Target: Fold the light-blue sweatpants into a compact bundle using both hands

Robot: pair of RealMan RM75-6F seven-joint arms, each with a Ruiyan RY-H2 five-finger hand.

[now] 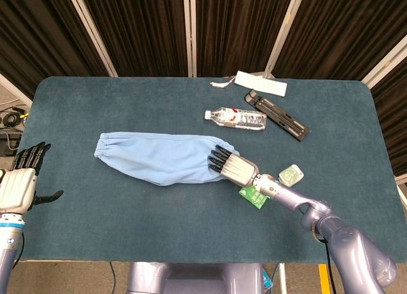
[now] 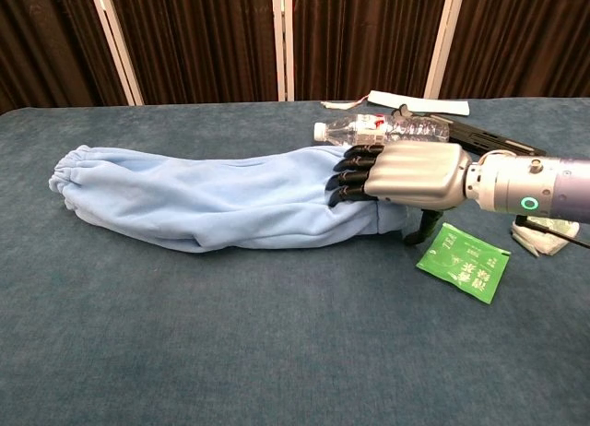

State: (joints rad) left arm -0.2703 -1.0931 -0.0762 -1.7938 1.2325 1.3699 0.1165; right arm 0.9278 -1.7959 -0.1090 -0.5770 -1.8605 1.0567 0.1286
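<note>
The light-blue sweatpants [image 1: 159,159] [image 2: 203,200] lie as one long flat strip across the middle of the table, with a gathered cuff at the left end. My right hand [image 1: 232,167] [image 2: 406,177] lies palm down on their right end. Its dark fingers [image 2: 355,175] stretch out flat over the cloth, and its thumb points down toward the table just right of the cloth's edge. My left hand [image 1: 22,182] hovers over the table's left edge, fingers apart and holding nothing. It is far from the pants and shows only in the head view.
A water bottle [image 1: 235,118] [image 2: 383,129] lies just behind the pants' right end. Behind it are a black folded stand [image 1: 276,114] and a white strip [image 1: 261,83]. A green packet [image 1: 253,195] [image 2: 463,260] and a small pouch [image 1: 290,174] lie by my right forearm.
</note>
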